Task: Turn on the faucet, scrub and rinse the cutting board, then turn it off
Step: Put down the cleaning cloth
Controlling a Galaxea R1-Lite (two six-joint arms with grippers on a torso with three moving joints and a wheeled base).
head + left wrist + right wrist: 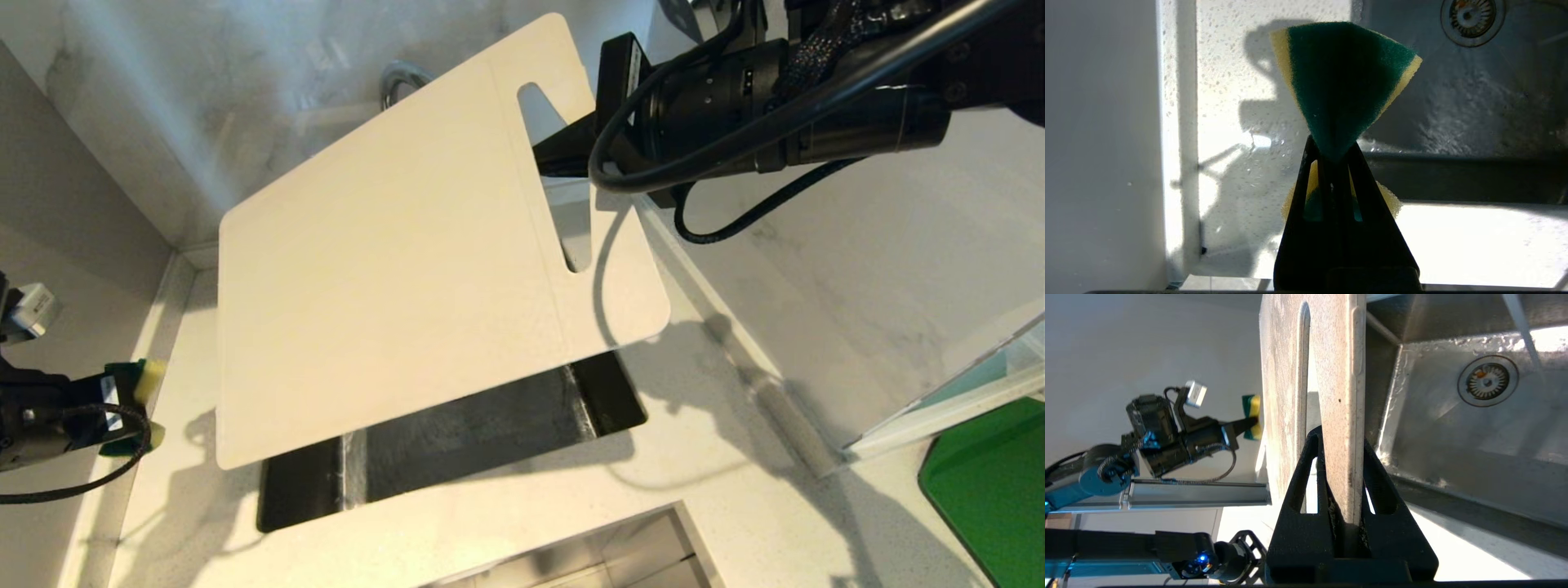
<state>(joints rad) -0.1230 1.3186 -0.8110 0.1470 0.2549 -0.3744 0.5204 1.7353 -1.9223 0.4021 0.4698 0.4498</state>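
Head view shows our right gripper (563, 151) clamped on the handle end of the large thin off-white rectangular cutting board (392, 269), one finger through the elongated slot, holding it tilted in the air above the dark steel sink (490, 425) set into the pale speckled countertop (775, 490). The board's long axis runs from our right gripper down towards the countertop's left edge, its free short end lowest and nearest our left arm. Our left gripper (122, 408) hangs over that left edge, pinching a green and yellow scrubbing sponge (135, 392) tight between its pads, just beside the board's low end but not touching it. Behind the board's far edge only a bit of the shiny chrome faucet (400, 77) arch peeks out. We judge letting go of the sponge comes next: the sponge must travel away from the board, toward the near left, and the left arm is the one placed for it.
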